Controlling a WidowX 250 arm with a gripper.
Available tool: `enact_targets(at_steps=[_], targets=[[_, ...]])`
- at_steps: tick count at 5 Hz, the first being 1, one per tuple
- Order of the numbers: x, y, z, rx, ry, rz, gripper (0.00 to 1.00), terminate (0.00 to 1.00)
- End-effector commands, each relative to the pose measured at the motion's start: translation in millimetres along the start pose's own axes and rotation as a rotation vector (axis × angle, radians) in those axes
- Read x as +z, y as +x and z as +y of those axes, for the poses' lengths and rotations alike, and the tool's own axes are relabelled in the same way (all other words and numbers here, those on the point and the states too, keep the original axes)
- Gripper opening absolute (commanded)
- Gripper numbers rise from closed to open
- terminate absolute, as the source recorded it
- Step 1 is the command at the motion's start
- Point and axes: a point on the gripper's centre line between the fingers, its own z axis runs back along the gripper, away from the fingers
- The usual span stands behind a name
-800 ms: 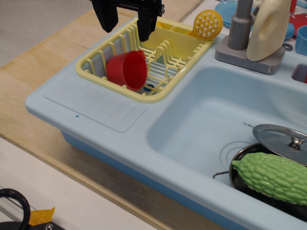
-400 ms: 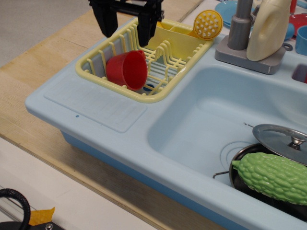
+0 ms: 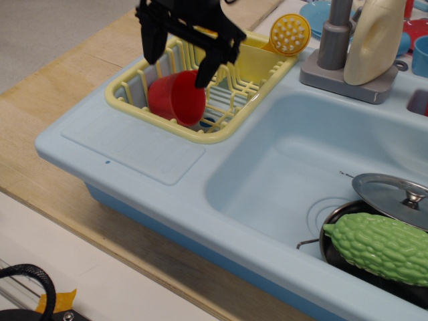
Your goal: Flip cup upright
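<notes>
Pincer (image 3: 175,72) dropped and tilted since a moment ago, jaws spread wide, now straddling the cup (image 3: 178,97): reads as closing in for the grasp. Cup unmoved, on its side in the yellow dish rack (image 3: 127,103), left end, between the fingers; contact unclear. Not upright yet.

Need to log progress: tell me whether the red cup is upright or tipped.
Tipped: the red cup lies on its side in the yellow rack, its rim facing right.
</notes>
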Motion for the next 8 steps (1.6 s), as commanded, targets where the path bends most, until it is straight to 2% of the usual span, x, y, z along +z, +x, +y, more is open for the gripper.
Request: enact_targets(at_steps=[1, 2, 3, 5, 6, 7, 8], targets=[[-12, 1, 4, -0.006, 0.019, -0.003, 1.0, 0.0], [-15, 6, 3, -0.014, 0.017, 0.0, 1.0, 0.0], [-22, 9, 2, -0.019, 0.015, -0.002, 0.0, 0.0], [-24, 9, 2, -0.017, -0.012, -0.015, 0.0, 0.0], [-15, 11, 4, -0.008, -0.018, -0.025, 0.0, 0.0], [2, 13, 9, 0.038, -0.06, -0.041, 0.0, 0.0], [0, 10, 8, 0.058, -0.128, -0.019, 0.0, 0.0]])
